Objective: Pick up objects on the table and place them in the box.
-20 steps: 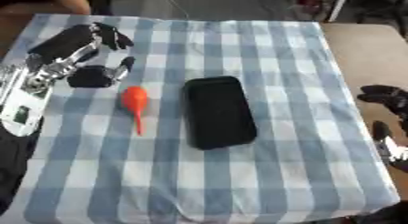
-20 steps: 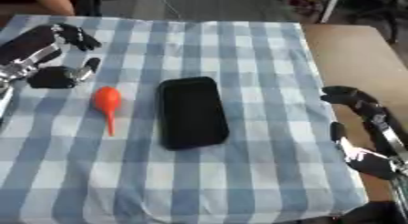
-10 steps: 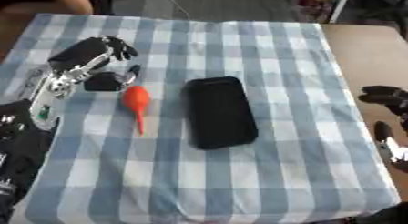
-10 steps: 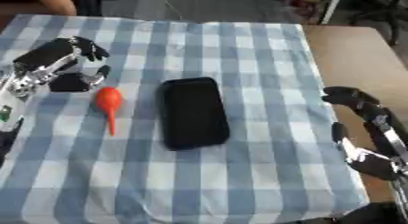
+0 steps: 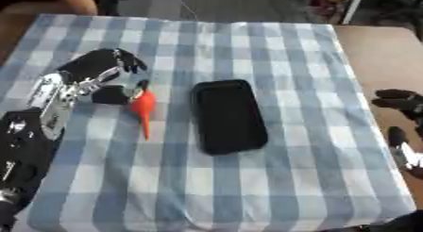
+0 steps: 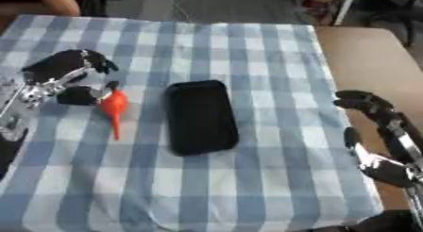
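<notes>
My left hand (image 5: 97, 74) sits over the left part of the table, which is covered by a blue-and-white checked cloth (image 5: 273, 179). My fingers (image 5: 124, 60) are curled in an arc above the cloth, and my thumb (image 5: 105, 95) lies low beneath them, so the hand forms an open claw with a gap in it. The round end of an orange bulb (image 5: 143, 105) sits just at the right edge of that gap, beside my thumb. Its thin tip points down toward me along the cloth. I cannot tell whether my thumb or fingers actually touch the bulb; nothing shows it clamped between them, and it looks to be lying on the cloth.

Just to the right of the bulb, apart from it, a black tray (image 5: 228, 115) lies flat near the middle of the table, its long side running away from me and slightly tilted.

My right hand (image 6: 382, 132) rests off the right edge of the cloth, over the bare brown tabletop (image 6: 363, 56) near the lower right corner. Its fingers are loosely bent and spread, holding nothing, well apart from the tray and the bulb.

A person's arm (image 5: 74, 0) shows at the far left corner of the table, not touching anything on it.
</notes>
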You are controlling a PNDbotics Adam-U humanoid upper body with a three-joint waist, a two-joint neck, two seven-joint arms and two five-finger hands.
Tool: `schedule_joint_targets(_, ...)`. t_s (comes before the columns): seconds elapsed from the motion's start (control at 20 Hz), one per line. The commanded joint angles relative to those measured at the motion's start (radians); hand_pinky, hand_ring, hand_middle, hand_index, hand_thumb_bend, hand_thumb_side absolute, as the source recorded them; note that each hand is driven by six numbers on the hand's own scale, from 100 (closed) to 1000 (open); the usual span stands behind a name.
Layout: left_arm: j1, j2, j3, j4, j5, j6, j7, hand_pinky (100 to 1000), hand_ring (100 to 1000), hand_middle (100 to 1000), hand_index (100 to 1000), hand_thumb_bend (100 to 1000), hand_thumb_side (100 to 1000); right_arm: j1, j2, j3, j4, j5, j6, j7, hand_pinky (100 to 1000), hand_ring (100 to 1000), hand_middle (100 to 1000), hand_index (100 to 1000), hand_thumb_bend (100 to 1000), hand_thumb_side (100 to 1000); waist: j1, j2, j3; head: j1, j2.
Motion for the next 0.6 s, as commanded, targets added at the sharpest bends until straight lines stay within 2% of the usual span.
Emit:
schedule_joint_targets(0.05, -0.005, 0.038, -0.005, -0.020, -0.013, -0.014, 0.004, 691, 543, 586, 806, 779, 760, -0.006, -0.022, -0.007, -0.009, -0.006, -0.271, 0.272, 836, 809, 847, 838, 100, 419, 0.005, -0.015, -0.002, 0.000, 0.000)
schedule_joint_targets(0.6, 0.003, 0.048, -0.018, -0.010, -0.046, -0.034, -0.014, 696, 550, 583, 809, 791, 777, -0.005, -0.023, -0.008, -0.009, -0.005, -0.271, 0.271, 836, 809, 847, 838, 100, 418, 0.004, -0.015, -0.001, 0.000, 0.000)
